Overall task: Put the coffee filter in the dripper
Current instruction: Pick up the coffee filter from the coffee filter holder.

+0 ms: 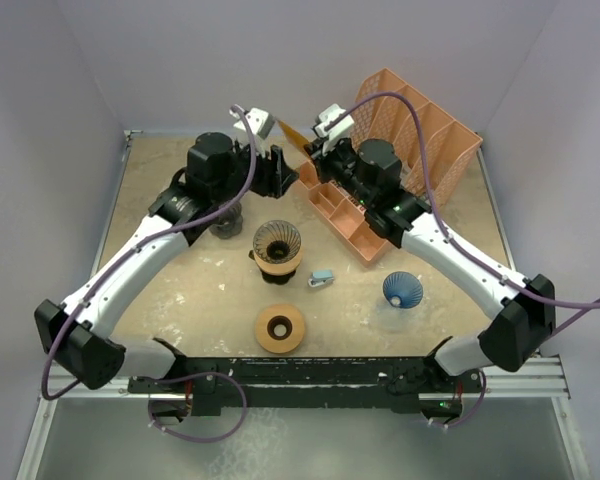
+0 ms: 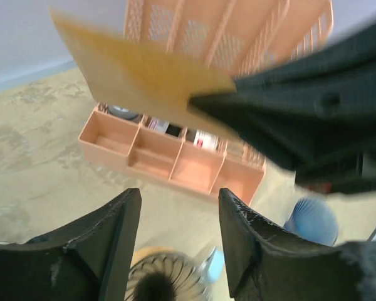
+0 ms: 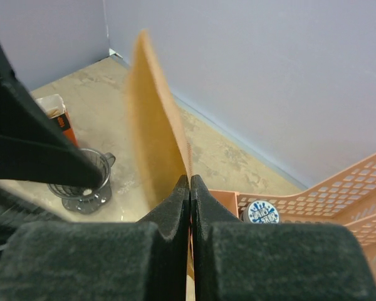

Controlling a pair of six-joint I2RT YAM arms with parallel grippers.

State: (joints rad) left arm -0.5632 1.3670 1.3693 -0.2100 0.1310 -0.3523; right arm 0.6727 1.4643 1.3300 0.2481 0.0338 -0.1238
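The brown paper coffee filter (image 1: 293, 133) is held in the air at the back of the table, edge-on in the right wrist view (image 3: 151, 138) and as a flat sheet in the left wrist view (image 2: 138, 78). My right gripper (image 3: 190, 182) is shut on its lower corner. My left gripper (image 2: 178, 213) stands open just below and beside the filter (image 1: 283, 165), with nothing between its fingers (image 2: 116, 229). The ribbed dripper (image 1: 277, 243) sits on a tan base at mid-table, directly under the left gripper (image 2: 169, 279).
An orange divided tray (image 1: 345, 215) and an orange rack (image 1: 420, 135) stand at the back right. A dark glass dripper (image 3: 81, 185) sits under the left arm. A blue dripper (image 1: 403, 289), a small blue clip (image 1: 322, 278) and a tan ring (image 1: 280, 328) lie nearer.
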